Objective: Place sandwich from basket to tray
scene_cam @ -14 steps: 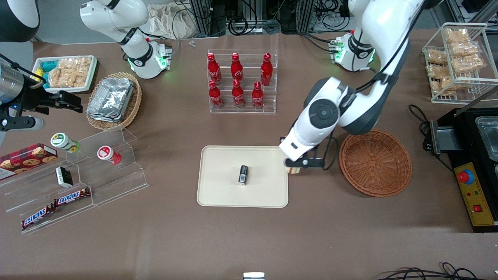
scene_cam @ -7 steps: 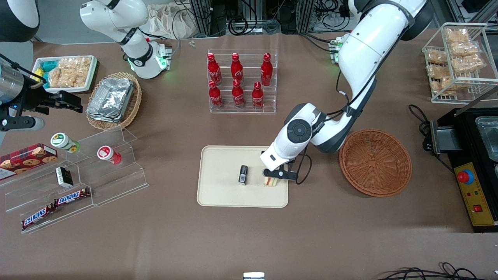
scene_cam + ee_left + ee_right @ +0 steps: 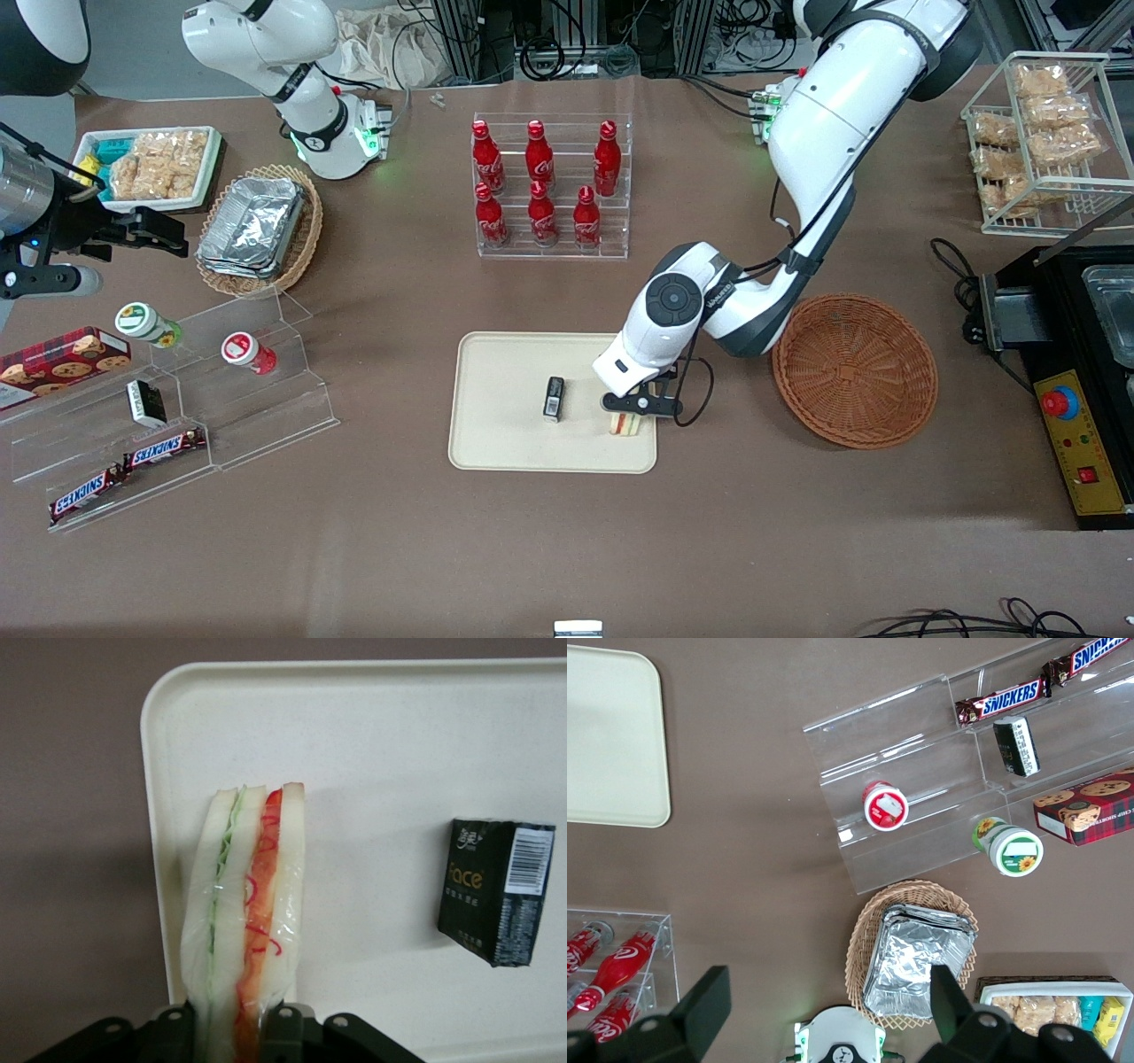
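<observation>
The sandwich, a wrapped wedge of white bread with red and green filling, hangs over the cream tray close to the rim that faces the basket. My gripper is shut on it, a black finger pressed against each bread face. Whether the sandwich touches the tray I cannot tell. The round reddish-brown wicker basket sits beside the tray, toward the working arm's end, with nothing in it.
A small black box lies on the tray beside the sandwich. A clear rack of red bottles stands farther from the front camera. Acrylic steps with snacks lie toward the parked arm's end.
My gripper carried the sandwich from above the tray's rim near the basket to a spot over the tray, then shifted slightly nearer the front camera and lower.
</observation>
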Tool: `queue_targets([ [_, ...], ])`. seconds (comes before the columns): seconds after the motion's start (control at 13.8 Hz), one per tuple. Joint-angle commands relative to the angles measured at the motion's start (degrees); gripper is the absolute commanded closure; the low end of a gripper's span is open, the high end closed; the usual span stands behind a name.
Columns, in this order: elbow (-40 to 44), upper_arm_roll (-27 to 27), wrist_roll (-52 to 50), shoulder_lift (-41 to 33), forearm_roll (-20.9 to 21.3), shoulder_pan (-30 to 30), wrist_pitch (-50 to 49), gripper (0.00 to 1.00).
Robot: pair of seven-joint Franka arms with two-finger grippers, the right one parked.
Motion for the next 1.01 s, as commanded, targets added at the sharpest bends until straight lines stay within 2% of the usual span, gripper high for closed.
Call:
queue_targets([
  [0.0, 1.32, 0.13, -4.64, -0.32, 2.24, -0.1, -0.08, 0.0],
  [0.14, 0.62, 0.13, -6.05, -3.91, 2.07, 0.43, -1.22, 0.0],
  [0.29, 0.53, -0.05, -5.62, -8.39, 1.02, 2.36, -7.34, 0.0],
  [0.43, 0.44, -0.31, -4.84, -14.01, -3.88, 4.3, -13.59, 0.0],
  [0.72, 0.7, 0.21, 6.74, -23.78, -10.92, 10.61, -28.79, 0.0],
  [0.87, 0.71, 0.13, 12.02, -28.08, -11.99, 16.06, -34.42, 0.0],
  [0.94, 0.79, 1.6, 15.0, -30.11, -13.12, 16.51, -37.67, 0.0],
])
